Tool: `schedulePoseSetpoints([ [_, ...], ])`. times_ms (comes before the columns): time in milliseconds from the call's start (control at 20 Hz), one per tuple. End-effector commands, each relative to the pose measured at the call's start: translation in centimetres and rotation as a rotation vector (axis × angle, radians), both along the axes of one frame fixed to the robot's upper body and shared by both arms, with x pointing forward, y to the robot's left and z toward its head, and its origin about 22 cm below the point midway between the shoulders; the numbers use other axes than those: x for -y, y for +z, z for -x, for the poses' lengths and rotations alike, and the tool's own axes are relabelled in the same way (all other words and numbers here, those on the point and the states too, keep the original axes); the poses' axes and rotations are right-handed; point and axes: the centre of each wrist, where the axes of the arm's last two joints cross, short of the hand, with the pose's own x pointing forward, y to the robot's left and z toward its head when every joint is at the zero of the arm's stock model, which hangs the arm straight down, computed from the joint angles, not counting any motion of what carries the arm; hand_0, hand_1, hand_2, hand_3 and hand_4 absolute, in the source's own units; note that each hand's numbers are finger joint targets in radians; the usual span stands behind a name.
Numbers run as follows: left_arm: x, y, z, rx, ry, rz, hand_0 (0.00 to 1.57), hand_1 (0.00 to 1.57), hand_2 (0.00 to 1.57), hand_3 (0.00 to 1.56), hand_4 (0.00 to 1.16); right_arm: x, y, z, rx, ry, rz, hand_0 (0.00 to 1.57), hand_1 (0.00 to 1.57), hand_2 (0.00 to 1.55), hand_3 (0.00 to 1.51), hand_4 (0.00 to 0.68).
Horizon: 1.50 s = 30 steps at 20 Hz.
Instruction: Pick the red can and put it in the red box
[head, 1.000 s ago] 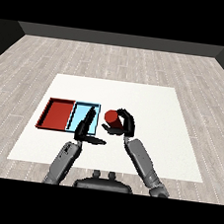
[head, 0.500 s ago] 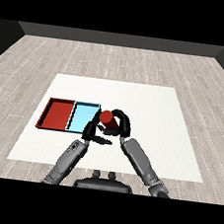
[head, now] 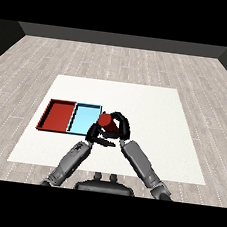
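While my right hand (head: 120,128) curls round the red can (head: 105,120), the can sits above the white table (head: 151,110) at the right edge of the light blue tray (head: 83,118), roughly at table centre. Red tray (head: 59,115) lies at 9 o'clock from the can, touching the blue one, with nothing in it. My left hand (head: 95,135) is at 7 o'clock from the can, just beside it, under my right fingers; can't tell whether its fingers are spread or curled.
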Motion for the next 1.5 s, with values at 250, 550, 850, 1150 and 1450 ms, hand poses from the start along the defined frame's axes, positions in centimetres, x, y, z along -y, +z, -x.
schedulePoseSetpoints([
  [250, 2.1, 0.2, -0.5, 0.010, -0.013, 0.014, 0.00, 0.00, 0.00, 0.00, 0.00, -2.0, 0.8, 1.7, 0.002, 0.016, -0.047, 1.48, 1.48, 1.44, 1.37, 0.620],
  [550, 1.6, 0.5, 0.5, 0.026, -0.046, 0.038, 0.00, 0.00, 0.00, 0.00, 0.00, -1.1, 0.7, 0.2, -0.003, 0.063, -0.031, 1.49, 1.49, 1.45, 1.37, 0.617],
  [850, 0.9, 0.3, -1.2, 0.042, -0.022, -0.013, 0.00, 0.00, 0.00, 0.00, 0.29, -2.4, -0.3, 2.0, -0.009, 0.081, -0.006, 1.49, 1.49, 1.46, 1.37, 0.642],
  [1150, 2.7, 1.2, -1.4, -0.079, 0.190, -0.003, 1.57, 1.57, 1.56, 1.49, 0.99, -3.7, -0.4, 0.8, -0.003, 0.068, -0.021, 1.48, 1.48, 1.45, 1.37, 0.632],
  [1450, 1.0, 0.8, -2.6, -0.059, 0.254, -0.090, 1.55, 1.55, 1.51, 1.41, 0.91, -4.8, 1.3, 0.6, -0.009, 0.089, -0.011, 1.54, 1.54, 1.46, 1.38, 0.606],
])
